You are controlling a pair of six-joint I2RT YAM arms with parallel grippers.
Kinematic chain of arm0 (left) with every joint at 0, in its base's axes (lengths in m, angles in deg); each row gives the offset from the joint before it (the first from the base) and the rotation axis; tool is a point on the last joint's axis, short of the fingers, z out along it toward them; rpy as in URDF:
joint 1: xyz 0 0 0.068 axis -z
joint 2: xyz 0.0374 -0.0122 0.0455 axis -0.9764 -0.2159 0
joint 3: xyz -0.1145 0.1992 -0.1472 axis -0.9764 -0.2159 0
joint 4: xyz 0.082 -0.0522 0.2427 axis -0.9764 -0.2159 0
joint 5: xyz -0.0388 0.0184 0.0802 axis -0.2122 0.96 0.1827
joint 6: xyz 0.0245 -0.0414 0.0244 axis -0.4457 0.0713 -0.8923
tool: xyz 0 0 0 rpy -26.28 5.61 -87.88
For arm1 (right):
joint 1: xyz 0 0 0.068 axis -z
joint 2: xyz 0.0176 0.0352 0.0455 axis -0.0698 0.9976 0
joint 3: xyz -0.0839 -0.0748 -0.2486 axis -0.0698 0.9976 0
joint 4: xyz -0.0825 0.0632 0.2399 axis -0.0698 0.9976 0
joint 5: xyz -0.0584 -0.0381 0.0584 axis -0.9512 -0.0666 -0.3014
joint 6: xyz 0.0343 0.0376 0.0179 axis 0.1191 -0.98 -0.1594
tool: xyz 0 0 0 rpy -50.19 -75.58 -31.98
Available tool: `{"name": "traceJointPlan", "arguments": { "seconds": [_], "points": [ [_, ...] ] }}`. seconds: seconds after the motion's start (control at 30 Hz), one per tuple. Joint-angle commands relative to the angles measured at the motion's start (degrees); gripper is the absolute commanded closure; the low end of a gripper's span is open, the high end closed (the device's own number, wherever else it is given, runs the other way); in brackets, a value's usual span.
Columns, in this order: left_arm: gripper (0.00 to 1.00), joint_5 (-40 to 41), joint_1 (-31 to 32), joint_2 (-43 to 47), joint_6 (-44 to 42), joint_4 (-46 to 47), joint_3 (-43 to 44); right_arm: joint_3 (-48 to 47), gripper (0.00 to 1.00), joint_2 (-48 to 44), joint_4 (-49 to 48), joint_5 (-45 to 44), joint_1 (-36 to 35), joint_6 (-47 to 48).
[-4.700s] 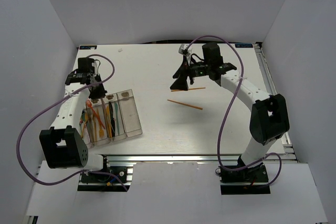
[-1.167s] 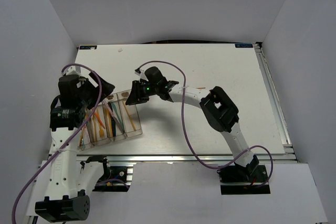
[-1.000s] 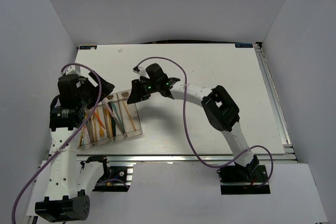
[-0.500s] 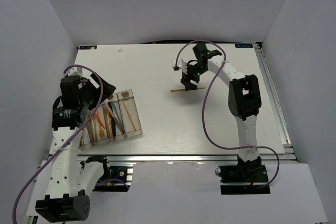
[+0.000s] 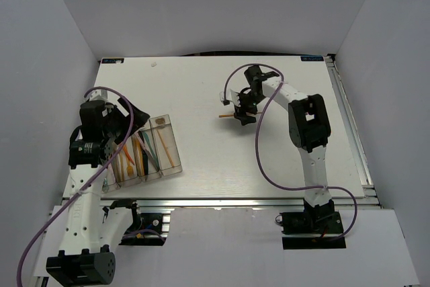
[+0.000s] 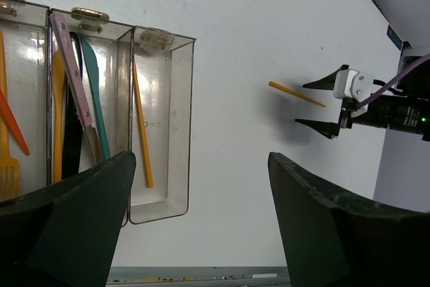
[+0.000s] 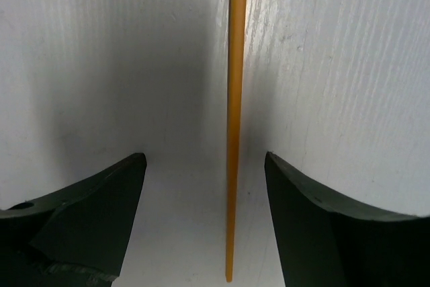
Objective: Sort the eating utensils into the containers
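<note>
One thin orange stick (image 7: 234,126) lies on the white table between the fingers of my right gripper (image 7: 205,159), which is open and straddles it without touching. From above, that right gripper (image 5: 242,108) hovers at the stick (image 5: 226,115), far centre. The containers (image 5: 173,140) stand at the left, holding orange and teal utensils (image 5: 138,152). In the left wrist view another orange stick (image 6: 141,126) lies in the rightmost bin (image 6: 164,210). My left gripper (image 6: 201,166) hangs open above the bins, holding nothing.
The bins to the left hold a teal piece (image 6: 94,99), a pale pink handle (image 6: 70,65) and an orange fork (image 6: 7,166). The table's metal front rail (image 5: 222,201) runs along the near edge. Grey walls close in both sides.
My right arm left the rightmost bin, swung to the far centre and now straddles the remaining stick with its jaws open. A stick now lies in that bin. The left arm rose and shifted.
</note>
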Motion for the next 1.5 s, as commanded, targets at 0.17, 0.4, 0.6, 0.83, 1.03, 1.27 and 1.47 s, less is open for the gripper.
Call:
{"name": "traceJointPlan", "arguments": {
  "seconds": [0.17, 0.4, 0.6, 0.83, 1.03, 1.27, 1.47],
  "points": [
    [0.09, -0.55, -0.23, 0.81, -0.09, 1.05, 0.58, -0.6, 0.29, 2.6, -4.41, -1.9, 0.17, -3.86],
    [0.09, -0.37, -0.31, 0.81, -0.18, 1.05, 0.66, 1.67, 0.86, 3.31, -0.79, -2.07, 0.17, -3.86],
    [0.09, -0.2, -0.23, 1.16, -0.44, 1.05, 0.93, 2.12, 1.0, 2.78, 1.05, 0.46, 0.09, -7.81],
    [0.09, 0.24, -0.23, 1.6, -0.35, 1.05, 1.72, 4.75, 1.0, -6.17, -3.05, 16.72, -2.63, -26.32],
    [0.09, 0.42, -0.23, 2.04, -0.35, 0.96, 1.63, 12.39, 1.0, -12.24, -20.01, 30.88, -12.12, -59.89],
    [0.09, 1.21, -0.23, 3.53, -0.18, -0.44, 2.24, 14.09, 1.0, -11.91, -50.51, 21.88, -23.02, -97.08],
    [0.09, 1.65, -0.23, 5.03, 0.35, -2.02, 2.16, 12.76, 1.0, -8.65, -55.28, 10.52, -26.19, -114.85]
  ]
}}
